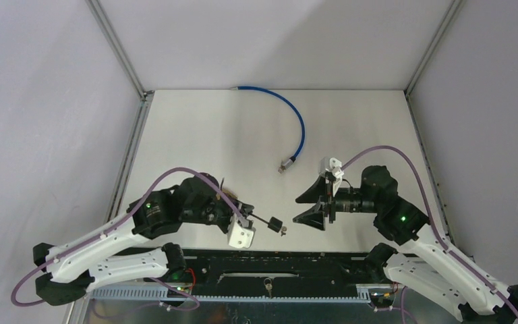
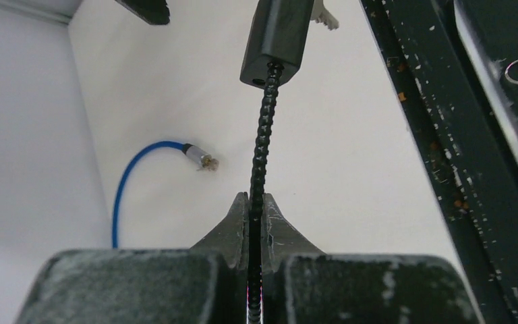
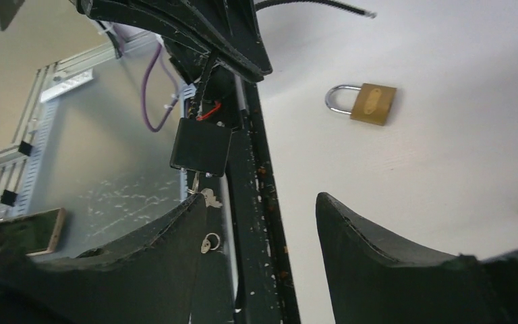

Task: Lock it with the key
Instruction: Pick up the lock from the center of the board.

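Note:
My left gripper is shut on the thin black cable of a cable lock, near the table's front edge. The cable ends in a black lock block. A small silver key sticks out of the block's far end. My right gripper stands open just right of the block with nothing between its fingers. In the right wrist view its left fingertip is right beside the key.
A brass padlock lies on the table beyond the block. A blue cable curves across the middle of the table. A second key on a ring lies on the black rail along the near edge.

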